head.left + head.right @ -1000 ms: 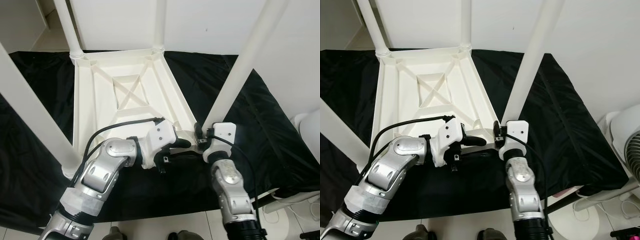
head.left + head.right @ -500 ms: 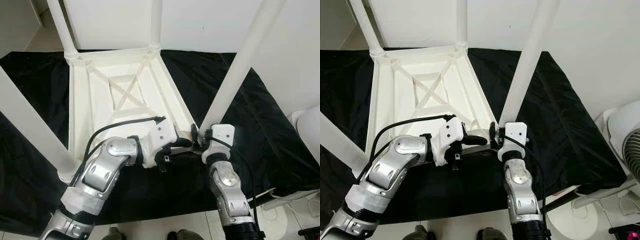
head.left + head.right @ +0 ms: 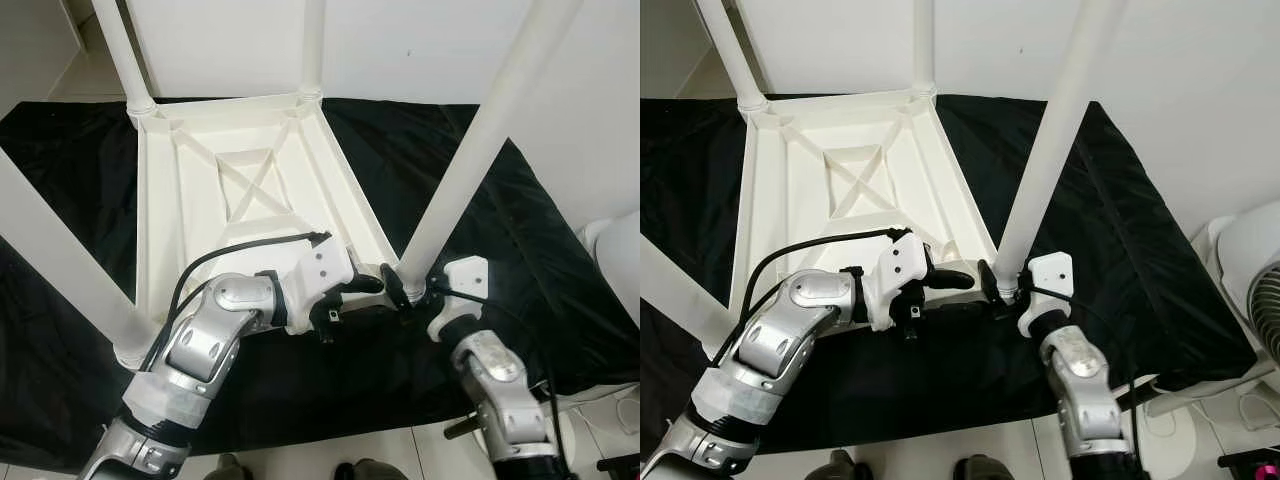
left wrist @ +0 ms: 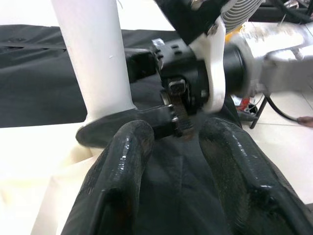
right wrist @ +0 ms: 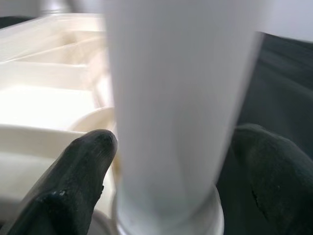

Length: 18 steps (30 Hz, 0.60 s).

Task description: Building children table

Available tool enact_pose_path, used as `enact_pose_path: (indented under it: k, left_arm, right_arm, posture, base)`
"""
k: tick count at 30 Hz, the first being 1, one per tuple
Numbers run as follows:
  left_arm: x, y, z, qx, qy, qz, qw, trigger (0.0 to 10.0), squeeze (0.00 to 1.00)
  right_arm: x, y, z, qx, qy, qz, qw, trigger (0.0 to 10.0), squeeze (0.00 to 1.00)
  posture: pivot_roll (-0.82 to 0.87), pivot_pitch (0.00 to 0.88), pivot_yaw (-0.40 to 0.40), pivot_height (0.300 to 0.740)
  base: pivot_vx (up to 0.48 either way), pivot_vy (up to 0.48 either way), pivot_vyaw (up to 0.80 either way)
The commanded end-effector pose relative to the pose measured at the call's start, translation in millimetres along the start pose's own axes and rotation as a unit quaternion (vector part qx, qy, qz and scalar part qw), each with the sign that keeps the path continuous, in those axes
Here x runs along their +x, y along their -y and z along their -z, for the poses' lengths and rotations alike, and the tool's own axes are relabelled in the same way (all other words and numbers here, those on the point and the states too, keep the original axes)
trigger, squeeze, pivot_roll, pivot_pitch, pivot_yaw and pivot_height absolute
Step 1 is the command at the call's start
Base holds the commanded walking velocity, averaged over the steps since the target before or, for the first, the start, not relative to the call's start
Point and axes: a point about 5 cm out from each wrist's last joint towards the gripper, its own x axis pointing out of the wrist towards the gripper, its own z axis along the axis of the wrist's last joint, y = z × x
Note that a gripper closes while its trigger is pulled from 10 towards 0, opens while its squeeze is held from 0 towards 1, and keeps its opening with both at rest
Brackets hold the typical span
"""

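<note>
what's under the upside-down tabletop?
A black sheet is spread under the upside-down white tabletop and reaches out past it on the sides in view. What lies directly beneath the tabletop is covered.

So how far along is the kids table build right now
All four white legs stand in the corners of the upturned tabletop. In hand: the right gripper straddles the base of the near-right leg, fingers either side, while the left gripper reaches in beside it. Left: confirming that leg is seated, then flipping the table upright.
</note>
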Motion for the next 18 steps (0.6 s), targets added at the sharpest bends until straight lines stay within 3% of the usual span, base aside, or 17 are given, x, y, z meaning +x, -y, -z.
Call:
enact_pose_path:
  k: [1, 7, 8, 9, 10, 18]
  left_arm:
    - [1.3, -4.5, -1, 0.006, -0.001, -0.033, 0.999, 10.0, 0.00]
    - [1.0, -5.2, -1, 0.007, 0.000, -0.033, 0.999, 10.0, 0.00]
    - [0.2, -5.6, -2, 0.009, 0.000, -0.036, 0.999, 10.0, 0.00]
    - [0.2, -5.6, -2, 0.009, 0.000, -0.036, 0.999, 10.0, 0.00]
    - [-0.9, -5.5, -2, 0.009, 0.000, -0.039, 0.999, 10.0, 0.00]
    - [-3.3, -4.3, -1, 0.006, 0.000, -0.049, 0.999, 10.0, 0.00]
  right_arm:
    - [4.2, 1.1, -2, 0.003, 0.008, -0.033, 0.999, 10.0, 0.00]
    - [12.6, 4.1, -5, -0.013, 0.006, -0.061, 0.998, 10.0, 0.00]
    - [17.9, 6.2, -5, -0.019, 0.000, -0.074, 0.997, 5.6, 0.00]
    - [17.9, 6.2, -5, -0.019, 0.000, -0.074, 0.997, 5.6, 0.00]
    - [20.5, 7.4, -4, -0.021, -0.009, -0.091, 0.996, 0.0, 0.00]
    - [15.6, 8.2, 5, -0.013, -0.033, -0.125, 0.992, 0.0, 0.00]
  posture:
    - [-0.13, 0.054, 0.001, 0.740]
    - [-0.13, 0.050, -0.001, 0.740]
    - [-0.12, 0.047, -0.010, 0.740]
    - [-0.12, 0.047, -0.010, 0.740]
    - [-0.11, 0.046, -0.015, 0.740]
    - [-0.10, 0.051, -0.029, 0.740]
  base:
    - [0.000, 0.000, 0.00]
    - [0.000, 0.000, 0.00]
    - [0.000, 0.000, 0.00]
    - [0.000, 0.000, 0.00]
    - [0.000, 0.000, 0.00]
    - [0.000, 0.000, 0.00]
